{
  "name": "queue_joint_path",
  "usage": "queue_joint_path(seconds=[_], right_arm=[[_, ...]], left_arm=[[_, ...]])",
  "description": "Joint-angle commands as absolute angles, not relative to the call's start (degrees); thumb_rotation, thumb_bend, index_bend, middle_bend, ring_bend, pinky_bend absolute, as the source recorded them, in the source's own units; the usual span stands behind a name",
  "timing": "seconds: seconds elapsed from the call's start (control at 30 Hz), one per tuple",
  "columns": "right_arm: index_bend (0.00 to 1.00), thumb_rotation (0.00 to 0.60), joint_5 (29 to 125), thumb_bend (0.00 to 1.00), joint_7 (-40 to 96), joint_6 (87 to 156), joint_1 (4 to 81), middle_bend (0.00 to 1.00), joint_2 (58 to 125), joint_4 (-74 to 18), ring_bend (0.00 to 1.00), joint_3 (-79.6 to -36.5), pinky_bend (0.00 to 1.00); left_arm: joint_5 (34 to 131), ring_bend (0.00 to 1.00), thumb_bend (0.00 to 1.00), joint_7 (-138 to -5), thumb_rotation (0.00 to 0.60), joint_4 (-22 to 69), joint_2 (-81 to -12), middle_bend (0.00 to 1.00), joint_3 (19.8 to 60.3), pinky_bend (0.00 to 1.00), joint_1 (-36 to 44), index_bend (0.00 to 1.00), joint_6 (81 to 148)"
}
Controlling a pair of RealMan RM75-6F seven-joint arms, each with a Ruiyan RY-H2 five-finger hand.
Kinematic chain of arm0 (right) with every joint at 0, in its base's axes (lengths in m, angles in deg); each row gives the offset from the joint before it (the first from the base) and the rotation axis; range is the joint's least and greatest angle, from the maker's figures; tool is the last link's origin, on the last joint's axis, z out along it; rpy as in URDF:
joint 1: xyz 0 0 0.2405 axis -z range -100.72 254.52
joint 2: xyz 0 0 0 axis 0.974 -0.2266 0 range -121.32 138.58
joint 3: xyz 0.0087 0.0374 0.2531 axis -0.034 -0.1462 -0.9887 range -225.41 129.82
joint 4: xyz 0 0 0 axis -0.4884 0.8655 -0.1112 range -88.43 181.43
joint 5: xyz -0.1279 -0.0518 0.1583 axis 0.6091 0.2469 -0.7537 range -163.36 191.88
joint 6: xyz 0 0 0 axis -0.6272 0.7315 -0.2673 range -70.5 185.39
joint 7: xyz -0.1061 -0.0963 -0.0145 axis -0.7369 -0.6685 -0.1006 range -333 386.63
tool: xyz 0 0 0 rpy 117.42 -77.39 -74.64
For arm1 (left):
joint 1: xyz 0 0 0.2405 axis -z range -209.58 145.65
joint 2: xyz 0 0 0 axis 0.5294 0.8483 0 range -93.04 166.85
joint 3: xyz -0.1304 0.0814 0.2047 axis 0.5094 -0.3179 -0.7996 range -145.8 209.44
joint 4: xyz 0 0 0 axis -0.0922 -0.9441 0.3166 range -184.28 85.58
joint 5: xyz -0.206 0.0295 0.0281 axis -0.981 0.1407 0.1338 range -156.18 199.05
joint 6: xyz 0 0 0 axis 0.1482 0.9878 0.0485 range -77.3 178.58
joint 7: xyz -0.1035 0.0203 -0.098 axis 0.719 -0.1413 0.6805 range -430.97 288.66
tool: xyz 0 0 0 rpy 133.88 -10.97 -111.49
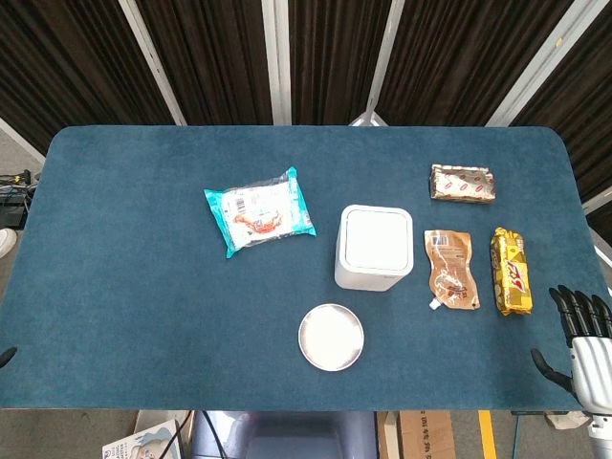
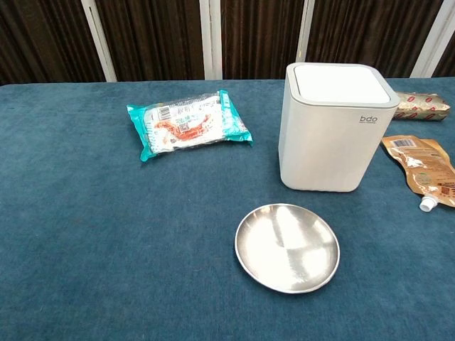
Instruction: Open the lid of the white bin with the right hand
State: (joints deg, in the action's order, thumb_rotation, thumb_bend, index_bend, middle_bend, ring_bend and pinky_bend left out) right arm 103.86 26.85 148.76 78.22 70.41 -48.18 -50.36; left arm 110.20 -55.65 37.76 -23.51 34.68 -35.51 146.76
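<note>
Head view shows the right hand (image 1: 580, 342) at four o'clock from the white bin (image 1: 375, 247), fingers spread, holding nothing; lid (image 2: 343, 83) closed.

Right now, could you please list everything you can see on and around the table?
white bin: one, white, table centre, lid closed
metal plate: one, silver, in front of the bin
teal snack pack: one, teal, left of the bin
brown spout pouch: one, brown, right of the bin
yellow snack bag: one, yellow, right of the pouch
brown wrapped bar: one, brown, far right
table: one, blue cloth
right hand: one, black and silver, near right edge, fingers apart, holding nothing
</note>
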Motion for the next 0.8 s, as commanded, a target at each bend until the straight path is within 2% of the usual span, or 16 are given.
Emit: queue_joint_path(seconds=[0.03, 0.8], right_arm=[[0.09, 0.600, 103.74, 0.26, 26.82, 148.55, 78.06, 0.11, 70.53, -48.09, 0.06, -50.46, 0.00], [0.09, 0.600, 103.25, 0.27, 27.25, 147.95, 77.80, 0.11, 70.81, -47.85, 0.06, -50.54, 0.02]], left_arm=[[110.13, 0.01, 0.03, -55.77, 0.600, 37.69, -23.64, 0.08, 34.82, 0.04, -35.62, 0.21, 147.12], [108.09, 0.01, 0.03, -57.57, 0.600, 38.30, -23.93, 0.08, 35.47, 0.04, -35.74, 0.21, 146.64]])
